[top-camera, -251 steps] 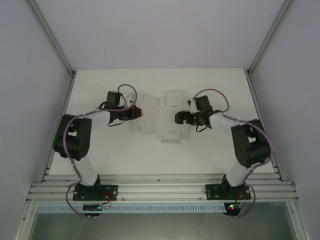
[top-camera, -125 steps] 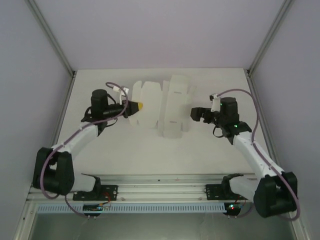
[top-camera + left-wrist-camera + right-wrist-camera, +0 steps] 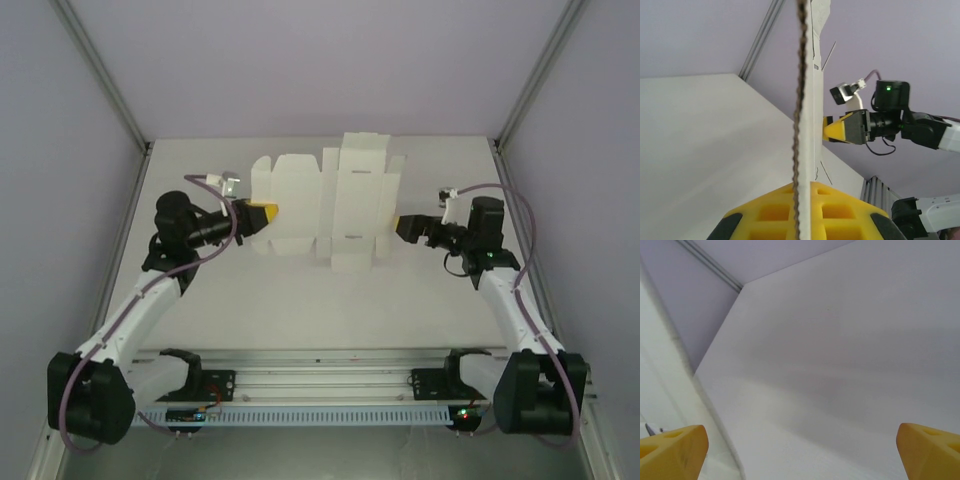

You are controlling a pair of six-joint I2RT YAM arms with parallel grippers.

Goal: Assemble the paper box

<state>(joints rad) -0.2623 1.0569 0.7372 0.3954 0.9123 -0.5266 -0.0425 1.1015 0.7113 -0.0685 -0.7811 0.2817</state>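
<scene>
Since a second ago: both arms stretched out, elbows dropped toward the lower corners of the overhead frame. The paper box (image 3: 335, 205) now sits higher in frame, its top edge reaching the back of the table (image 3: 300, 300).

- Paper box: still a flat die-cut sheet with flaps unfolded, upper centre of the overhead view.
- Left gripper (image 3: 262, 215): at the sheet's left edge. In the left wrist view the yellow fingers (image 3: 840, 212) are clamped on the sheet (image 3: 810, 115), which runs edge-on up the middle of the frame.
- Right gripper (image 3: 404, 226): just beside the sheet's right edge. In the left wrist view its yellow tip (image 3: 832, 128) meets the sheet's far face; contact not certain.
- Right wrist view: fingers (image 3: 672, 447) spread wide to the lower corners, nothing between them.
</scene>
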